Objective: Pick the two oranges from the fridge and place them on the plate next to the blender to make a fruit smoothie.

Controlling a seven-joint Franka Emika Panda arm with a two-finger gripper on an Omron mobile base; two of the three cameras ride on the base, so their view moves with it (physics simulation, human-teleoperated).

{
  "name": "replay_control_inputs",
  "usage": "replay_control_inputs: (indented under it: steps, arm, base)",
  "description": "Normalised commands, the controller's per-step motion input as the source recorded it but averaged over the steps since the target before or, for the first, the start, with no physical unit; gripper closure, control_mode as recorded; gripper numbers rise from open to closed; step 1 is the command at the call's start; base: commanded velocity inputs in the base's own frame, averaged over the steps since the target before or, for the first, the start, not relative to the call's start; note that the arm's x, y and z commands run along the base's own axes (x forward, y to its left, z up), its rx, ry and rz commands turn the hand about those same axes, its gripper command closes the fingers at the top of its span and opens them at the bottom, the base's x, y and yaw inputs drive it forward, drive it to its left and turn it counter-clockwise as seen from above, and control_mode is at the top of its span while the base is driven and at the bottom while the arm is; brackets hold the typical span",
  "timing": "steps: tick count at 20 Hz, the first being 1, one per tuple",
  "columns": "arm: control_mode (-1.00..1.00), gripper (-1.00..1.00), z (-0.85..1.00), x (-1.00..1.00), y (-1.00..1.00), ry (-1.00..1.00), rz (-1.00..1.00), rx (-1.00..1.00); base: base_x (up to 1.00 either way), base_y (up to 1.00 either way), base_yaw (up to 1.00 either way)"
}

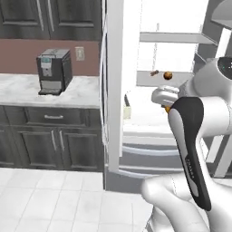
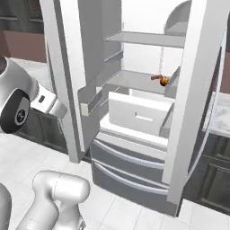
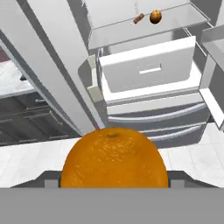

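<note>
Pincer clamps an orange, arm raised.

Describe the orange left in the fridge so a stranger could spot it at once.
Look into the open fridge, at the grey shelf above the white drawer. The orange sits there, round and bright, right beside a small elongated brown item.

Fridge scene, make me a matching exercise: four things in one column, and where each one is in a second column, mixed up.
Things:
1. near orange
2. far orange
3. coffee machine
4. white drawer

Places:
A. on the counter left of the fridge
B. below the shelf
C. at the end effector
D. on the shelf

Pairs: 1-C, 2-D, 3-A, 4-B
</note>
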Motion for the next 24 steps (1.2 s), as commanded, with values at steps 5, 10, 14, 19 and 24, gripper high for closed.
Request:
replay_control_inputs:
  steps: [5, 10, 14, 19, 24]
  arm:
    - [1.00, 1.00, 0.00, 0.00, 0.00, 0.00, 0.00, 0.00]
    - [1.00, 1.00, 0.00, 0.00, 0.00, 0.00, 0.00, 0.00]
    - [1.00, 1.00, 0.00, 0.00, 0.00, 0.00, 0.00, 0.00]
    - [1.00, 1.00, 0.00, 0.00, 0.00, 0.00, 0.00, 0.00]
    - [1.00, 1.00, 0.00, 0.00, 0.00, 0.00, 0.00, 0.00]
  base:
    - [-0.57, 0.27, 0.82]
    - [-0.17, 0.28, 0.99]
    - [0.00, 0.21, 0.98]
    - [0.00, 0.11, 0.94]
    - [0.00, 0.18, 0.93]
